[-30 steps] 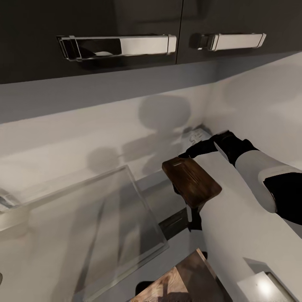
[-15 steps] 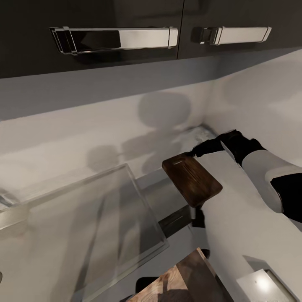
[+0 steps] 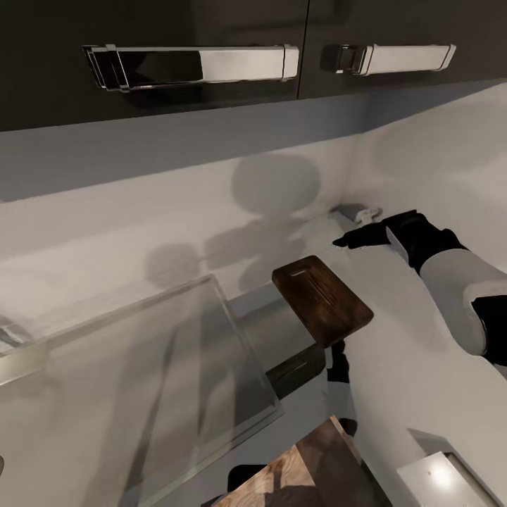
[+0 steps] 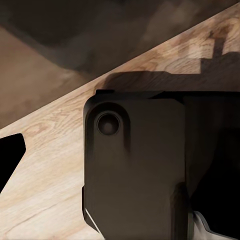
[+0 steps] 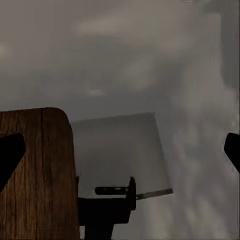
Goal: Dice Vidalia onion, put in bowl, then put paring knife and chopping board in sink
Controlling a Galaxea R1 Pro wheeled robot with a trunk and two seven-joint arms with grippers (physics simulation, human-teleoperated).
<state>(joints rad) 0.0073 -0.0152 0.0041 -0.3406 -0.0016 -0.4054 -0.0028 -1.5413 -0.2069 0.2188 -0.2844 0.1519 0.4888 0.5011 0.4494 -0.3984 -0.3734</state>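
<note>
Overhead, the head view shows the chopping board [image 3: 322, 300] lying apart from the right gripper [image 3: 346, 241]; the right wrist view shows that gripper's fingertips [image 5: 10, 150] wide apart and a dark knife-like shape [image 5: 131, 191] beside the board.

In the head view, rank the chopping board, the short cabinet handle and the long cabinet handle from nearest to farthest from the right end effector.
From the right end effector, open by the back wall:
1. Chopping board, just in front of it, toward the robot.
2. Short cabinet handle, high above it on the upper cabinet.
3. Long cabinet handle, also up high, well off to the left.
</note>
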